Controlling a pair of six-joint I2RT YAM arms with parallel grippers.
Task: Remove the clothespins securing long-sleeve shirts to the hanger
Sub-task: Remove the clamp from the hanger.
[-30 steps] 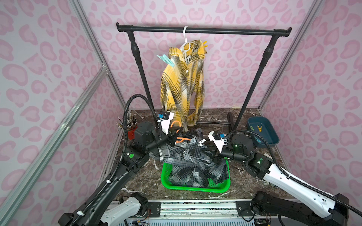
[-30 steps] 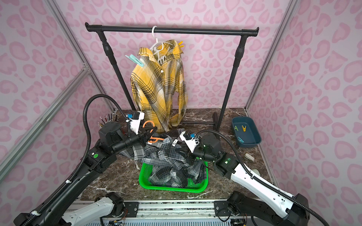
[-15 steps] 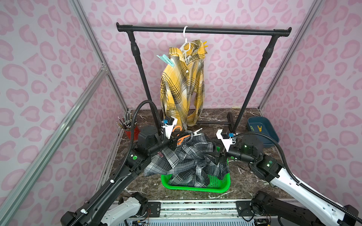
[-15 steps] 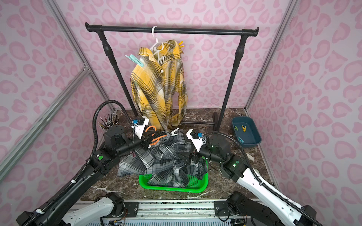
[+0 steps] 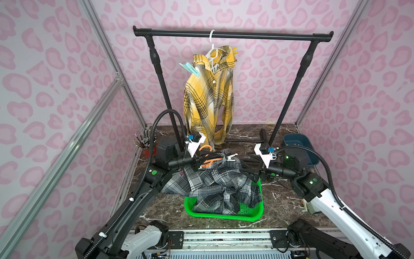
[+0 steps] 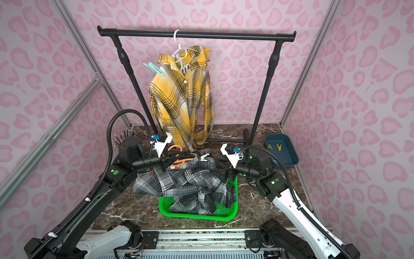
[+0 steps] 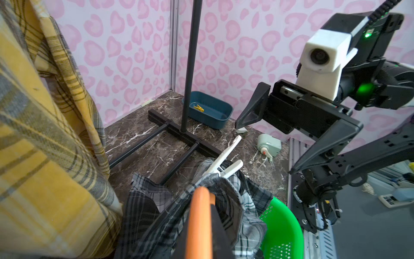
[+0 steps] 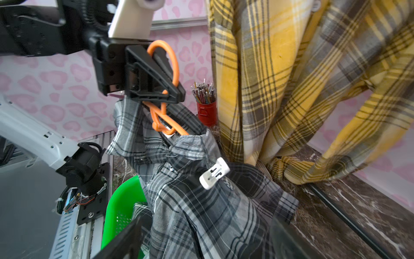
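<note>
Hanger grip: the left pincer (image 8: 172, 93) is pressed together on the orange hanger (image 7: 199, 224), holding it low over the middle of the worktop (image 5: 168, 208) so the grey plaid shirt (image 5: 219, 179) trails into the green basket (image 5: 224, 216) at the near edge. This appears meant to present the white clothespin (image 8: 214, 176) on the shirt's shoulder to the right pincer (image 5: 255, 176), which stands spread and empty just beside the cloth.

The yellow plaid shirt (image 5: 208, 101) hangs from a white hanger (image 5: 211, 50) on the black rail (image 5: 246, 35), pinned by a teal clothespin (image 5: 189, 68) and a yellow clothespin (image 5: 234, 50). The blue bin (image 6: 289, 162) in the far right corner holds two loose clothespins (image 6: 279, 146).

The worktop is dark veined marble. The walls are pink-blotched and aluminium-framed.
</note>
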